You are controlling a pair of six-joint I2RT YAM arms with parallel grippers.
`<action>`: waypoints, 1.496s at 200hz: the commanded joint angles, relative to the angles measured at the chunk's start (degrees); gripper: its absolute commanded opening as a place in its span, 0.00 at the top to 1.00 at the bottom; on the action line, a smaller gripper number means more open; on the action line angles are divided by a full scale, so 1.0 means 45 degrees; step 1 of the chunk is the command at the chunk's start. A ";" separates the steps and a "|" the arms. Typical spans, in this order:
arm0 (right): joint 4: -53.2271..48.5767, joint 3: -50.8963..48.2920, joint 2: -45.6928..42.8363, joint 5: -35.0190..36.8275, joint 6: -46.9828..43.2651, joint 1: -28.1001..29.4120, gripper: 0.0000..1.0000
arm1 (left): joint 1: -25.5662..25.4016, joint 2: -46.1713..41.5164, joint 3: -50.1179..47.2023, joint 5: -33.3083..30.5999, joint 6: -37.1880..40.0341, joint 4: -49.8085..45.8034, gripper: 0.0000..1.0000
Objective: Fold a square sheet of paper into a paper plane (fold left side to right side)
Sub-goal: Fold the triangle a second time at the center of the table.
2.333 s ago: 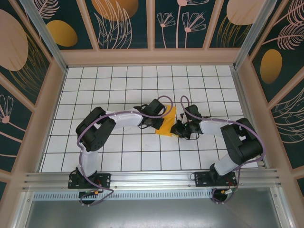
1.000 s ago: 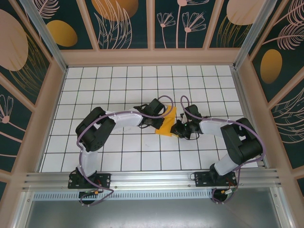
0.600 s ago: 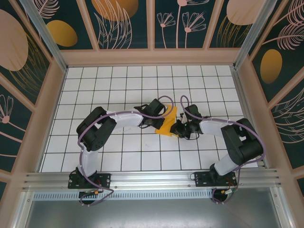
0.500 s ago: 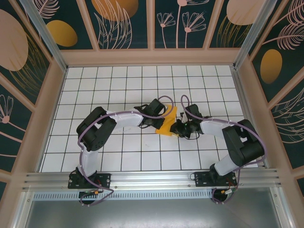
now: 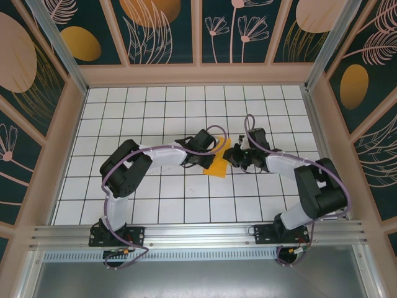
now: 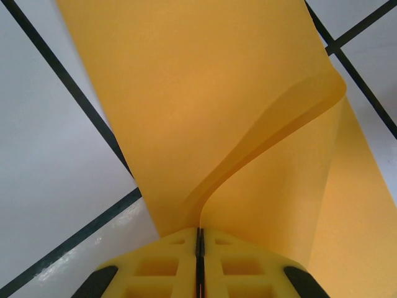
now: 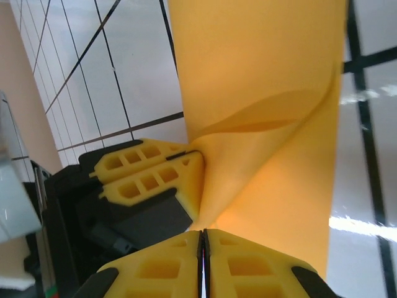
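White tiled desk [image 5: 155,112] carries the square sheet of paper [image 5: 219,162] at centre, between my arms. Left fingers [image 6: 161,267] and right fingers [image 7: 248,267] are each pressed together, but only the left ones pinch its lifted layer, presumably to guide the left-to-right fold.

At mid-table the left gripper [image 5: 213,156] was clamped on the square sheet of paper [image 5: 218,166] and the right gripper was raised above it, fingers close together, with no passable gap between them. Open tiled table [image 5: 155,99] lay beyond them, to either side and in front. Panelled walls [image 5: 198,74] closed three sides, and a metal rail [image 5: 198,233] bounded the near edge.
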 commanded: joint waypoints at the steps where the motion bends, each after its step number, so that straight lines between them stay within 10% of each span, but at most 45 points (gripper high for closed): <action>1: 0.0676 0.0769 0.0607 0.0246 0.0440 0.0319 0.88 | 0.0085 0.0338 -0.0342 0.0126 0.0088 -0.0132 0.89; 299: -0.1493 0.2446 0.1659 0.1440 -0.0565 0.0871 0.87 | 0.0098 0.0391 -0.0207 0.0178 0.0156 -0.0165 0.89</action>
